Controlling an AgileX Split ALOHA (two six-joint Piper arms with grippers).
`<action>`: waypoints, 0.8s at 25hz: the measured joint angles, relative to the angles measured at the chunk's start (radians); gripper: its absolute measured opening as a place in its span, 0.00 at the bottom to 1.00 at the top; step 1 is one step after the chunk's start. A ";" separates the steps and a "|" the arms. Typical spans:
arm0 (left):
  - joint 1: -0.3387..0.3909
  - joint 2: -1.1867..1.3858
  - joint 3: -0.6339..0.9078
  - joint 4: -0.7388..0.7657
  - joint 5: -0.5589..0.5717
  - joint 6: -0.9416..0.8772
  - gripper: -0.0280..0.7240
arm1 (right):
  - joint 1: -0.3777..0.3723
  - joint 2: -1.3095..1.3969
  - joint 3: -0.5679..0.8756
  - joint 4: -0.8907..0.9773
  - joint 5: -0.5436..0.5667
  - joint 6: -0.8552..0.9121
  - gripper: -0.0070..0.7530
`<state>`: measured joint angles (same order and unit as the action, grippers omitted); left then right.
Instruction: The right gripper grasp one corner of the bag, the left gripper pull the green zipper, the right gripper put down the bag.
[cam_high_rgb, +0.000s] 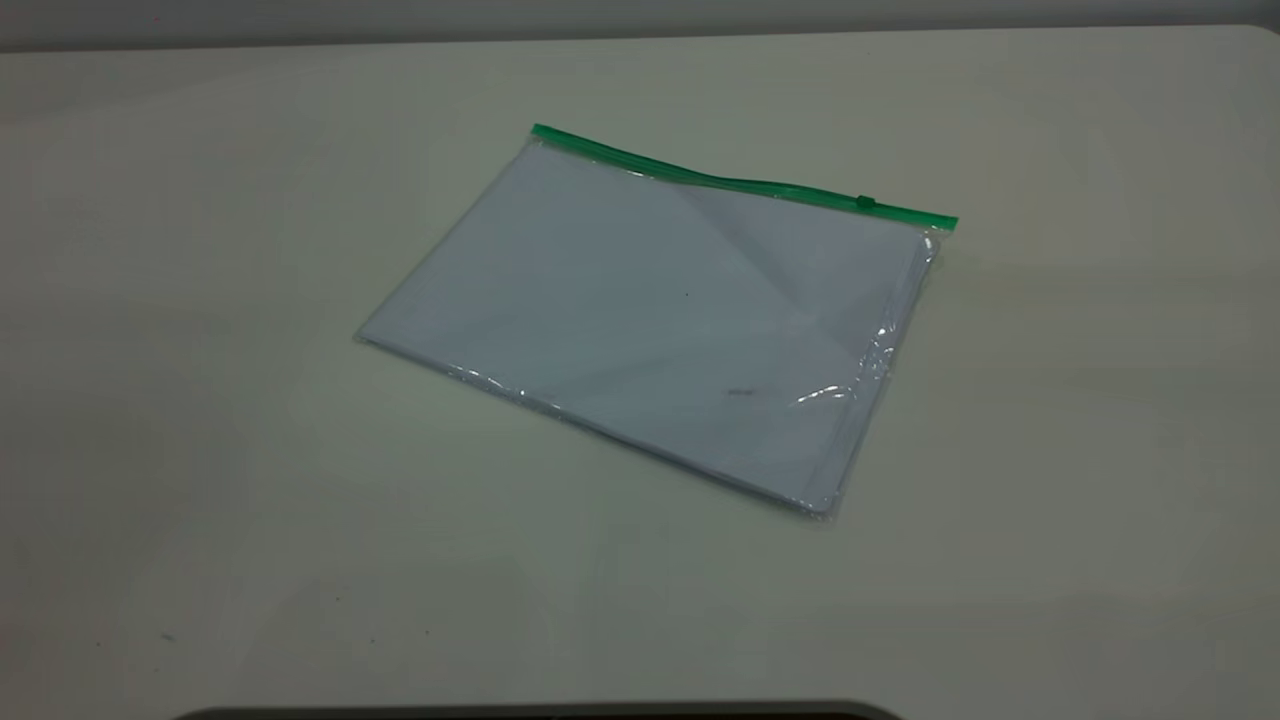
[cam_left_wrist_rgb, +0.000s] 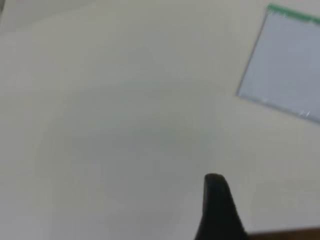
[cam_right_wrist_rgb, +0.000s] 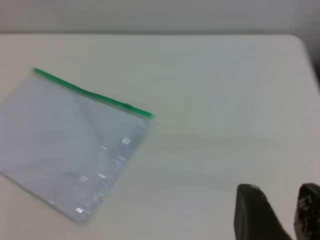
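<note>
The table (cam_high_rgb: 200, 500) is the largest thing in view, pale and broad. On it the bag (cam_high_rgb: 650, 320) lies flat, well apart from both pincers and touched by neither; white paper shows through its clear skin. From the right gripper (cam_right_wrist_rgb: 280, 210) the bag sits well ahead and off to the side, its nearest corner one of the two away from the green strip. That pincer's two fingers stand apart with table showing between them. From the left gripper (cam_left_wrist_rgb: 217, 205) only the bag's opposite end is in view, far ahead; just one dark finger shows, so whether that pincer is apart or together cannot be told.

The green zipper (cam_high_rgb: 740, 182) runs along the bag's far long edge, with its small slider tab (cam_high_rgb: 865, 203) near the right-hand end.

The bag looks light, thin and limp, with glossy, probably slippery plastic; lying flush on the table, a corner will likely be hard to get under. The stiffer strip-end corner beside the tab seems the best hold for the right pincer, leaving the tiny tab for the left.
</note>
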<state>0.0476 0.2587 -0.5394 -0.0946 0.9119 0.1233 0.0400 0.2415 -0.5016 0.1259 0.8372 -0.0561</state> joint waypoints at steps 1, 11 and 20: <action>0.000 0.051 -0.011 -0.016 -0.039 0.015 0.78 | 0.000 0.064 0.000 0.029 -0.040 -0.047 0.36; 0.000 0.601 -0.161 -0.115 -0.209 0.169 0.78 | 0.000 0.649 0.000 0.438 -0.305 -0.477 0.59; 0.000 0.919 -0.252 -0.402 -0.334 0.434 0.78 | 0.000 1.199 -0.027 1.132 -0.463 -1.136 0.60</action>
<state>0.0476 1.1774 -0.7912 -0.4968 0.5779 0.5573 0.0400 1.4403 -0.5284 1.2583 0.3745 -1.1921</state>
